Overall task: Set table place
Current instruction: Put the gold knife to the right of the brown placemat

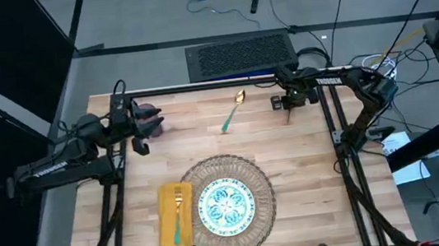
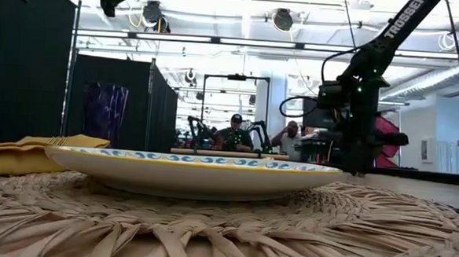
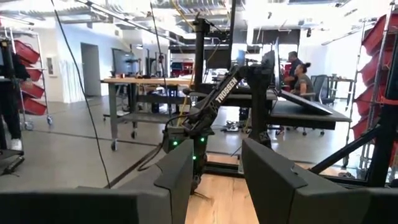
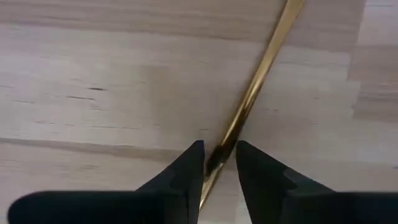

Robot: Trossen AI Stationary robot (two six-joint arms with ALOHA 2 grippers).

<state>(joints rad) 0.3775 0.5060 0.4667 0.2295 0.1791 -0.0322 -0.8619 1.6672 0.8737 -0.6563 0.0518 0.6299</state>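
Observation:
A white plate with a teal pattern (image 1: 225, 207) sits on a round wicker mat (image 1: 264, 177) at the table's near middle. A yellow napkin (image 1: 168, 231) lies left of the plate, with a gold fork (image 1: 181, 203) on it. A gold spoon with a teal handle (image 1: 233, 111) lies at the far middle. At the far right my right gripper (image 1: 288, 108) points down, shut on a thin gold utensil (image 4: 255, 81) that lies on the wood. At the far left my left gripper (image 3: 217, 168) is open and level, with nothing in it. A purple cup (image 1: 150, 114) stands beside it. My right gripper has the gold utensil's slim stem (image 4: 225, 144) between its two fingertips. The fingers come from above, pointing down, and the stem crosses the gap at a slant. The utensil lies flat on the table. Which end of it this is cannot be told.
The bare planks (image 1: 308, 171) right of the mat and the stretch between spoon and mat hold nothing. The black frame (image 1: 199, 90) runs along the table's far edge, with a dark mesh panel (image 1: 241, 54) behind it. People sit at desks far off in the room.

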